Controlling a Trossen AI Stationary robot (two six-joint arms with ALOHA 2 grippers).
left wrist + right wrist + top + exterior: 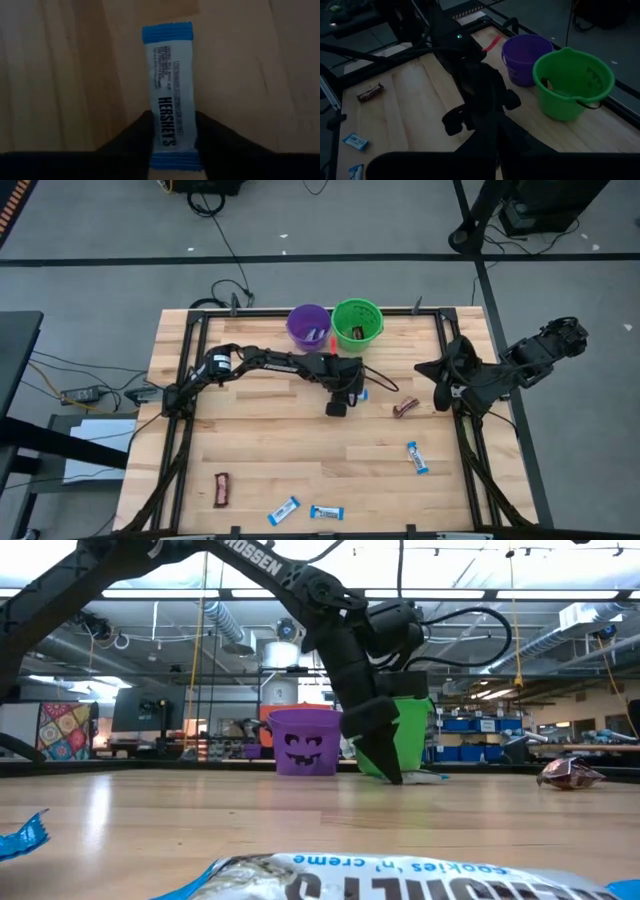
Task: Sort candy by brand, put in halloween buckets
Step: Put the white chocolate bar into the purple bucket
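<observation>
A blue-and-white bar of the candy (pixel 169 85) lies flat on the wood near the table's middle (pixel 360 394). My left gripper (pixel 172 132) reaches down to it just in front of the buckets (pixel 338 405) and is closing on it. The purple bucket (pixel 308 326) and the green bucket (pixel 357 322) stand side by side at the far edge. A brown bar (pixel 546 84) lies inside the green one. My right gripper (pixel 440 370) waits above the table's right edge. My left gripper is closing on the blue-and-white bar near one end, at the printed brand name (pixel 170 125). One finger (pixel 140 135) stands at each long edge, so the fingers lie across the bar. They come from above, pointing down. The bar lies flat on the table.
Loose candy lies around: a brown bar (pixel 405 409) right of my left gripper, a blue one (pixel 417 457) nearer the near edge, two blue ones (pixel 326 512) (pixel 284 511) at the near edge, a brown one (pixel 221 489) at near left. Black frame rails run along the table's sides.
</observation>
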